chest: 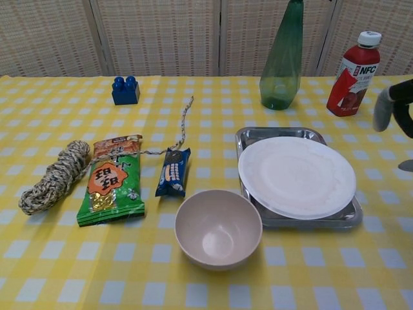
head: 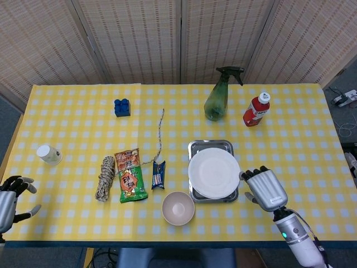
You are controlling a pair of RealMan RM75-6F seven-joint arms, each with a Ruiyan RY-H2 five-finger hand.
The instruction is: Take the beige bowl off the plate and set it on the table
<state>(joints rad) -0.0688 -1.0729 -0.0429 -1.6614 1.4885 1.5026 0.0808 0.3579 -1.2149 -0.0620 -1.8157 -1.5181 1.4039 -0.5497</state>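
Note:
The beige bowl point(head: 178, 207) point(chest: 219, 228) stands upright on the yellow checked tablecloth, just left of the white plate point(head: 214, 172) point(chest: 297, 176) and near the table's front edge. Nothing touches it. The plate rests on a metal tray point(head: 210, 144) point(chest: 271, 135). My right hand point(head: 266, 188) hovers to the right of the plate, fingers spread, holding nothing; only its fingers point(chest: 384, 107) show at the right edge of the chest view. My left hand point(head: 12, 196) hangs off the table's front left corner, fingers apart and empty.
Left of the bowl lie a blue snack packet point(chest: 173, 171), a green snack bag point(chest: 112, 186) and a rope coil point(chest: 53, 176). A blue block point(chest: 125, 90), green spray bottle point(chest: 281, 58), red juice bottle point(chest: 352, 66) and a paper cup point(head: 49, 154) stand farther off.

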